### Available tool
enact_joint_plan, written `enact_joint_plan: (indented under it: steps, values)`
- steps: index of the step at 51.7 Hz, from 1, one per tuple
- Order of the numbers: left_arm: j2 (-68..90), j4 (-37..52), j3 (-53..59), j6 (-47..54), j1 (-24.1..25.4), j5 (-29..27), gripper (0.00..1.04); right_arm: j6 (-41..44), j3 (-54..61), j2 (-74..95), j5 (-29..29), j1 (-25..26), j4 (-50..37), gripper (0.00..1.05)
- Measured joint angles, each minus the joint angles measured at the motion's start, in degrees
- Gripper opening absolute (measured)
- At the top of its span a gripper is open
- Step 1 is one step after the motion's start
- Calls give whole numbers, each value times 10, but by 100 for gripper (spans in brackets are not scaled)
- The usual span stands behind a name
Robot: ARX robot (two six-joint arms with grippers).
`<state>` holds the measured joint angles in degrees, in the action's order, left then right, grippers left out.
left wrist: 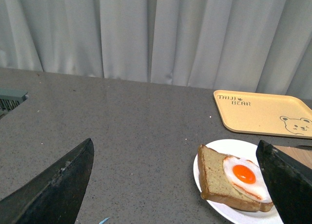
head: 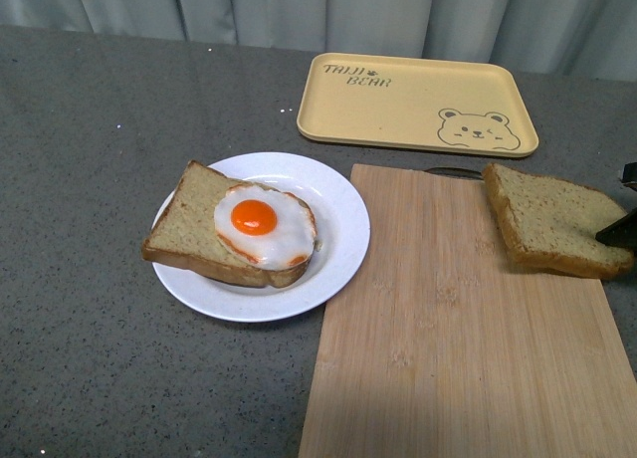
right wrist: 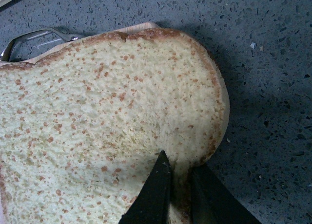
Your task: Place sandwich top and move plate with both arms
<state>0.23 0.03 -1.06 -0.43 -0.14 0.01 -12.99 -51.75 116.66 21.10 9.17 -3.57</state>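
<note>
The sandwich top point(head: 550, 219), a plain tan slice with brown crust, is held tilted just above the right end of the wooden cutting board point(head: 448, 329). My right gripper point(head: 619, 229) is shut on its right edge; in the right wrist view its black fingers point(right wrist: 157, 195) pinch the slice point(right wrist: 107, 126) at the crust. The white plate point(head: 338, 194) lies left of the board and bears a bread slice with a fried egg point(head: 261, 223). My left gripper point(left wrist: 175, 185) is open and empty, high over the table left of the plate point(left wrist: 214, 148); it is out of the front view.
A yellow tray with a bear drawing point(head: 418, 105) lies at the back, behind the board. A metal handle point(right wrist: 34, 39) sticks out of the board's far end. Grey curtains hang behind the grey speckled table point(head: 90, 179).
</note>
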Motion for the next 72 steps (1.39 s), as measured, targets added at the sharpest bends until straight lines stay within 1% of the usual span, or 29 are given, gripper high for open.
enact_joint_plan:
  steps: [3, 7, 13, 17, 19, 24, 35, 42, 55, 62, 72]
  values:
    - [0, 0, 0, 0, 0, 0, 98, -7, 4, -6, 2, 0, -1, 3]
    - [0, 0, 0, 0, 0, 0, 98, -29, 21, -28, 18, 0, -13, 3]
    - [0, 0, 0, 0, 0, 0, 98, -73, 56, -75, 56, -6, -44, 3]
    - [0, 0, 0, 0, 0, 0, 98, -113, 75, -117, 90, -22, -77, 3]
    - [0, 0, 0, 0, 0, 0, 98, -137, 83, -138, 108, -38, -103, 3]
    - [0, 0, 0, 0, 0, 0, 98, -169, 86, -152, 120, -74, -133, 3]
    - [0, 0, 0, 0, 0, 0, 98, -221, 73, -111, 125, -165, -195, 3]
    - [0, 0, 0, 0, 0, 0, 98, -261, 40, -58, 117, -222, -228, 3]
    - [0, 0, 0, 0, 0, 0, 98, -316, -29, 27, 108, -306, -235, 3]
    - [0, 0, 0, 0, 0, 0, 98, -322, -52, 51, 97, -325, -216, 3]
    - [0, 0, 0, 0, 0, 0, 98, -324, -57, 63, 94, -327, -215, 3]
